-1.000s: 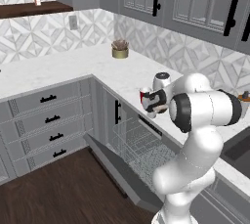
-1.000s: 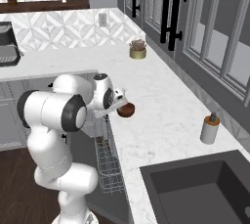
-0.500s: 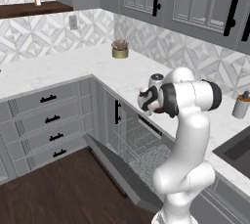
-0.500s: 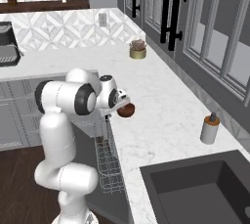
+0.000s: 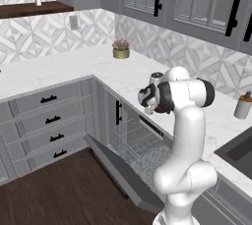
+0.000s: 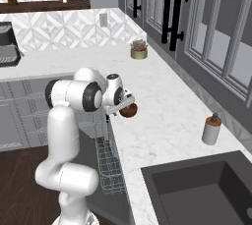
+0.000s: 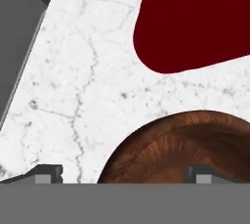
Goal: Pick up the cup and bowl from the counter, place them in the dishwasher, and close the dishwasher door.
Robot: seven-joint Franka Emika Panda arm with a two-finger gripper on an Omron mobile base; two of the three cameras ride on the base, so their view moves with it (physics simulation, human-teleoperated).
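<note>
Worktop (image 6: 167,106): white marble, L-shaped, over grey cabinets. Dishwasher (image 5: 140,143) beneath it, wire rack exposed; dishwasher door (image 5: 120,172) dropped partly open. Arm bent over the worktop edge above the rack, hand pointing down. Bowl (image 7: 180,147): dark brown, on the worktop directly under the hand; in the right base view (image 6: 129,110) just beside the wrist. Cup (image 7: 195,20): red, near the bowl, not touching it. Fingers (image 7: 124,173) spread wide, released, grasping nothing; one tip over the bowl, the other over bare marble.
</note>
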